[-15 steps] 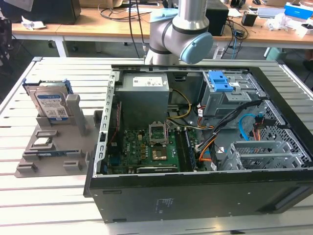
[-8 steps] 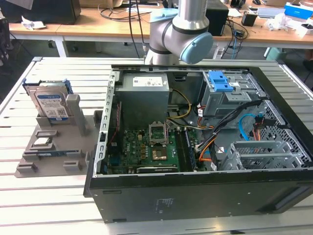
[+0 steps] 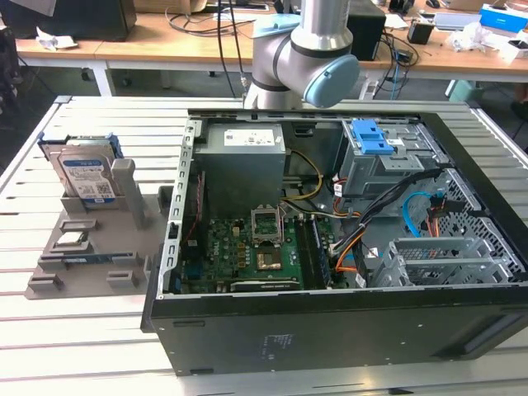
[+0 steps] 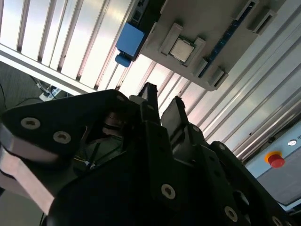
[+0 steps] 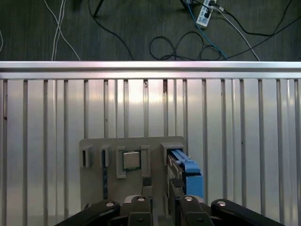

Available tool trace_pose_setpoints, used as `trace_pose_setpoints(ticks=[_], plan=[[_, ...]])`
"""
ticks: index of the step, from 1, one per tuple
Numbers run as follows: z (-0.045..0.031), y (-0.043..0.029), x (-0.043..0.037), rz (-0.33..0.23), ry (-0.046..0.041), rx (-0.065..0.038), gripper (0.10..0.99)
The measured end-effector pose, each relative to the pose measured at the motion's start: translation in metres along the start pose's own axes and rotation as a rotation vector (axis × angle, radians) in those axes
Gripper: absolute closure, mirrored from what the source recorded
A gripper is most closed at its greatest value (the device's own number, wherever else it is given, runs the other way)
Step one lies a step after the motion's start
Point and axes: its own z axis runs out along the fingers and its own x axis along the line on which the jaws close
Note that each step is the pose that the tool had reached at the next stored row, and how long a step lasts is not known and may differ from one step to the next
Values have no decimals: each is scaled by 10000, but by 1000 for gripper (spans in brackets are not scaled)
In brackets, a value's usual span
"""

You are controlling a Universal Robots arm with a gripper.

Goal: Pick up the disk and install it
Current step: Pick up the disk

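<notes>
your gripper (image 5: 160, 190) hangs over the slatted table (image 5: 235, 141), its fingers a narrow gap apart and holding nothing. the disk (image 3: 82, 175) stands on edge in a grey holder (image 3: 91, 247), at the exterior view's left of the open computer case (image 3: 330, 322).

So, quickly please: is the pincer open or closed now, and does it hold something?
The pincer is open and holds nothing; the disk stands in the grey holder.

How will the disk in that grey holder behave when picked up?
Probably rigid and heavy for its size: the disk shows a metal face. Standing upright in the grey holder, it may tip or bind if pulled crooked.
</notes>
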Motion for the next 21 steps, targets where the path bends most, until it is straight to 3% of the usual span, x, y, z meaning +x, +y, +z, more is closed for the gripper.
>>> trace_pose_setpoints(ticks=[5, 8, 12, 15, 21], plan=[[0, 0, 0, -3, 0, 0, 486], [1, 0, -10, -1, 1, 1, 486], [2, -69, -202, -3, 20, 1, 486], [2, -105, -287, -1, 46, 0, 486], [30, -149, -330, 2, 117, 1, 486]])
